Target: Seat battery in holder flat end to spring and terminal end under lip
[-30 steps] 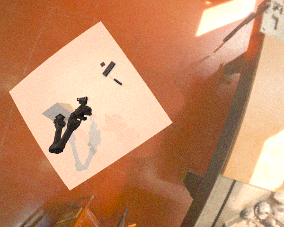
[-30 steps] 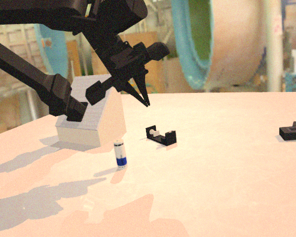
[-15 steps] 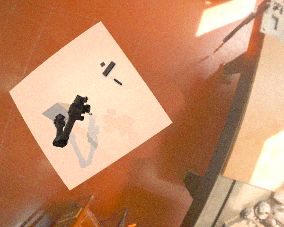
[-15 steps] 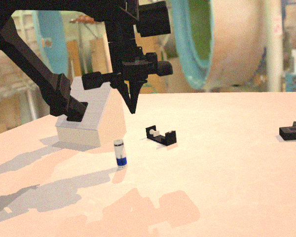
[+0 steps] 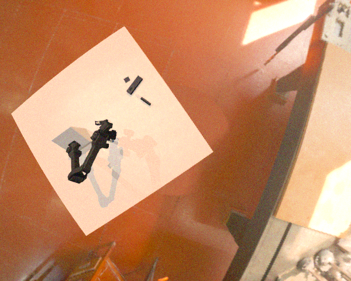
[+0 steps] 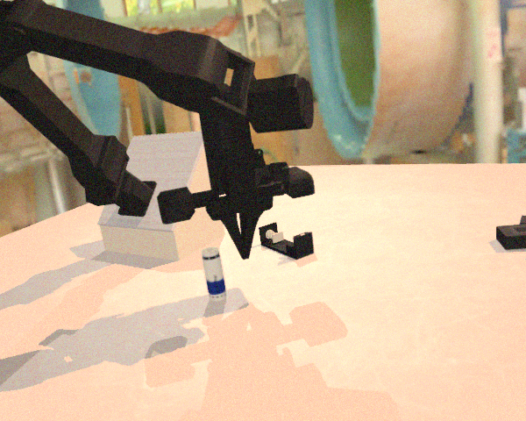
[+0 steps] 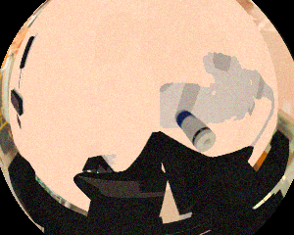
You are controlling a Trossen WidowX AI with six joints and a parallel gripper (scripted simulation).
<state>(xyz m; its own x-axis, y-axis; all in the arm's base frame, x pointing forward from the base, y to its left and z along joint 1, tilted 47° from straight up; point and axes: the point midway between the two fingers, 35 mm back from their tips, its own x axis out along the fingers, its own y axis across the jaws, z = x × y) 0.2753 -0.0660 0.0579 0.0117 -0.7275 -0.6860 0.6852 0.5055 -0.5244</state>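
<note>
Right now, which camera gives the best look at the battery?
The exterior view: the battery stands upright on the table, white over a blue band, just beside the shut hand. The wrist view shows it close up but distorted; in the top view the arm mostly hides it.

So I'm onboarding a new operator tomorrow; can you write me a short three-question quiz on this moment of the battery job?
1. True or false: the battery stands upright on the table.
2. The hand is: A) open around the battery, B) shut on nothing, C) shut on the battery.
3. Fill in: the holder contains ____ battery.

Key:
1. True. It stands on end, blue band low, apart from the holder.
2. B. The fingers are pinched together, pointing down beside the battery, which stands free in the exterior view.
3. No. Its bay shows only the pale spring end.
</note>
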